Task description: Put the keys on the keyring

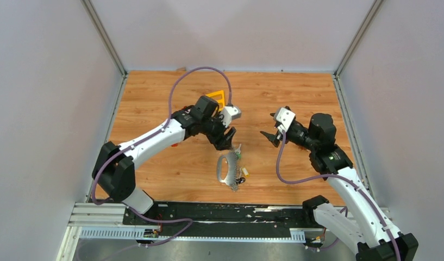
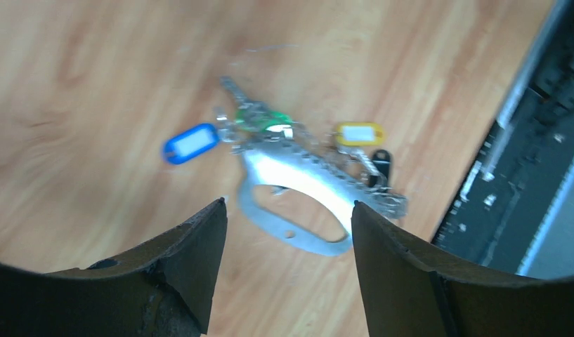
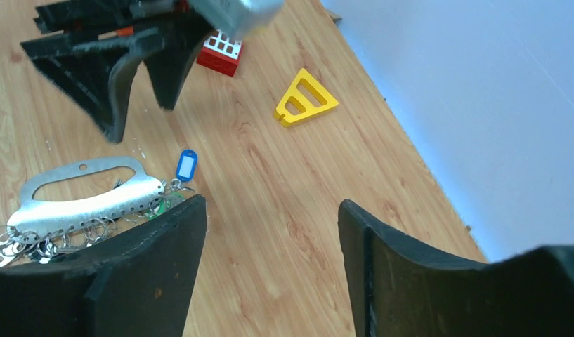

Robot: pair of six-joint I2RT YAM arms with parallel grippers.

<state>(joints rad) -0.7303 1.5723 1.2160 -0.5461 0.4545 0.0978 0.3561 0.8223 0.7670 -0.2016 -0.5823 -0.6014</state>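
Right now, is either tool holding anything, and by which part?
Nothing is held. The left tool is open, clear of the keyring; the right tool is open too.

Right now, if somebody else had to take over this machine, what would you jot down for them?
Left gripper: open, empty, hovering over the keyring.
Right gripper: open, empty, off to the right, touching nothing.
The keyring lies flat on the table, front middle. The keys bunch along its edge, with a blue tag, green tag, yellow tag and black head.
Done: several small rings seem hooked to the keyring's holed edge, but it is too blurred to confirm each.
Left: check the blue tag, which lies farthest out, and thread on any loose key.
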